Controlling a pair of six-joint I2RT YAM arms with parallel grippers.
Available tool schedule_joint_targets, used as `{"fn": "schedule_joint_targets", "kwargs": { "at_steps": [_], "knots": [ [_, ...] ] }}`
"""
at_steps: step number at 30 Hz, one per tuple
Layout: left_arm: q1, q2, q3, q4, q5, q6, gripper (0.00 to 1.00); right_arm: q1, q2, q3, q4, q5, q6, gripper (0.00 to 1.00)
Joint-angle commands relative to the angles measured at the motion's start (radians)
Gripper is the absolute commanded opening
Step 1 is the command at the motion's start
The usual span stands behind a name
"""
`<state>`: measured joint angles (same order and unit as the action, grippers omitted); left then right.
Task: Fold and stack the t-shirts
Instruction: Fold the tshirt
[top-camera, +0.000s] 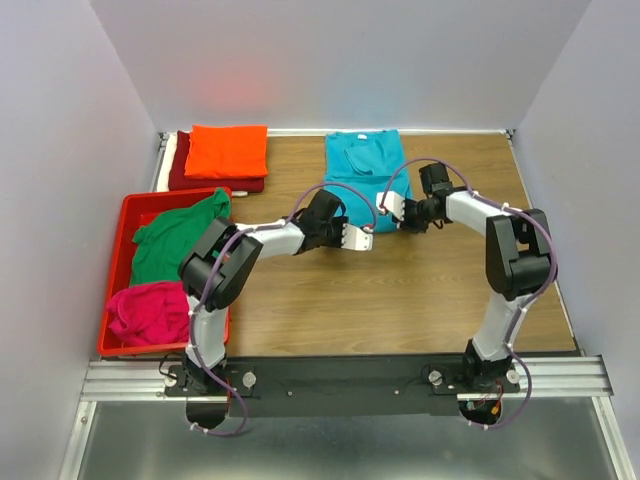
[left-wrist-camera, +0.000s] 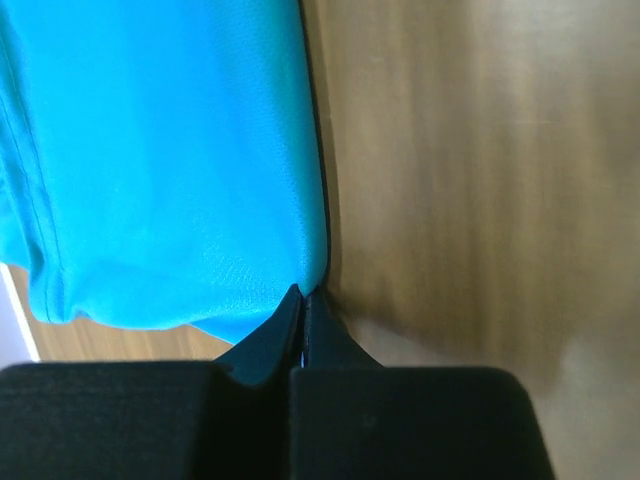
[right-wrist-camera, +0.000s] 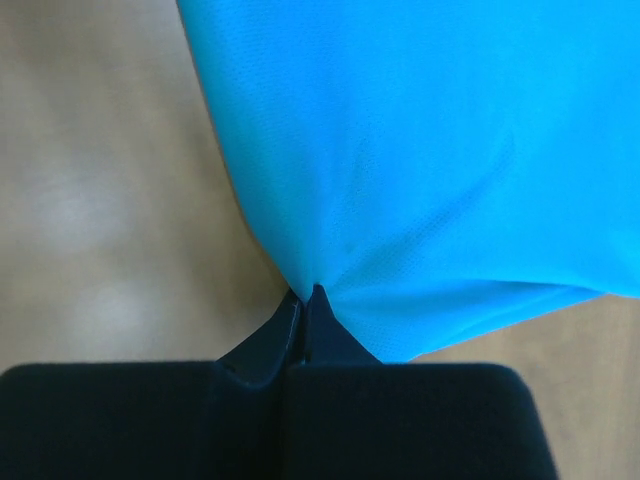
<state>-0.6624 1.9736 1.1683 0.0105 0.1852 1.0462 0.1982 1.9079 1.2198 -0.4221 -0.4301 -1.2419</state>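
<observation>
The turquoise t-shirt (top-camera: 362, 160) lies lengthwise at the back middle of the table. My left gripper (top-camera: 340, 218) is shut on its near left corner; the left wrist view shows the cloth (left-wrist-camera: 160, 160) pinched at the fingertips (left-wrist-camera: 303, 295). My right gripper (top-camera: 408, 212) is shut on the near right corner; the right wrist view shows the cloth (right-wrist-camera: 420, 150) pulled into a point at the fingertips (right-wrist-camera: 304, 293). A folded orange t-shirt (top-camera: 228, 150) lies on a dark red one (top-camera: 180, 172) at the back left. A green t-shirt (top-camera: 175, 238) and a magenta one (top-camera: 150, 312) lie crumpled in the crate.
The red plastic crate (top-camera: 128, 215) stands along the table's left edge. Grey walls close the left, back and right sides. Bare wood (top-camera: 400, 300) spreads in front of the turquoise shirt up to the black base rail (top-camera: 340, 385).
</observation>
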Motion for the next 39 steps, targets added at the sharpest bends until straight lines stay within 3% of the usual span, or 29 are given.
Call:
{"fn": "schedule_joint_targets", "kwargs": {
  "at_steps": [1,8,14,21,29,39],
  "knots": [
    [-0.048,-0.111,-0.094,-0.104,0.092,-0.058,0.00,0.010,-0.119,-0.087,-0.211,-0.018,0.015,0.01],
    [-0.250,-0.335,-0.313,-0.149,0.174,-0.219,0.00,0.030,-0.489,-0.432,-0.339,-0.007,-0.001,0.01],
    [-0.341,-0.498,-0.412,-0.119,0.155,-0.307,0.00,0.033,-0.713,-0.525,-0.444,-0.002,0.031,0.00],
    [-0.341,-0.653,-0.415,-0.109,0.089,-0.282,0.00,0.033,-0.820,-0.413,-0.491,-0.004,0.166,0.00],
    [-0.272,-0.670,-0.296,-0.153,0.062,-0.175,0.00,0.033,-0.731,-0.157,-0.491,0.040,0.251,0.00],
    [-0.175,-0.696,-0.234,-0.149,0.102,-0.110,0.00,0.032,-0.672,-0.040,-0.475,0.070,0.283,0.00]
  ]
}}
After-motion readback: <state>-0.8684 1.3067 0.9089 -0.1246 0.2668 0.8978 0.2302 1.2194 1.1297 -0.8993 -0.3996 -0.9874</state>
